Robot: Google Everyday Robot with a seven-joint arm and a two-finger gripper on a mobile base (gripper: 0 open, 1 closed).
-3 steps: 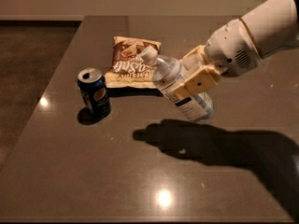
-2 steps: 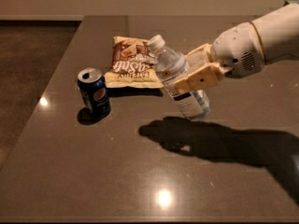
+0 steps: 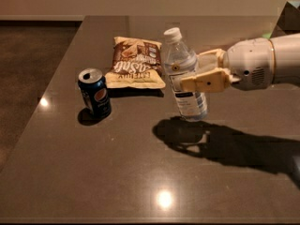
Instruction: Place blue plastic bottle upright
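Note:
The clear plastic bottle (image 3: 183, 74) with a white cap and pale label stands almost upright near the middle of the dark table, tilted slightly left, its base at or just above the surface. My gripper (image 3: 199, 71) reaches in from the right with tan fingers (image 3: 205, 82) closed around the bottle's middle. The white arm (image 3: 262, 62) extends off the right edge.
A dark blue Pepsi can (image 3: 95, 93) stands upright to the left of the bottle. A brown chip bag (image 3: 136, 62) lies flat behind it. The table's left edge (image 3: 44, 102) drops to a dark floor. The arm's shadow falls right of the bottle.
The bottle has been rotated from a strong tilt to nearly upright. The gripper still holds it.

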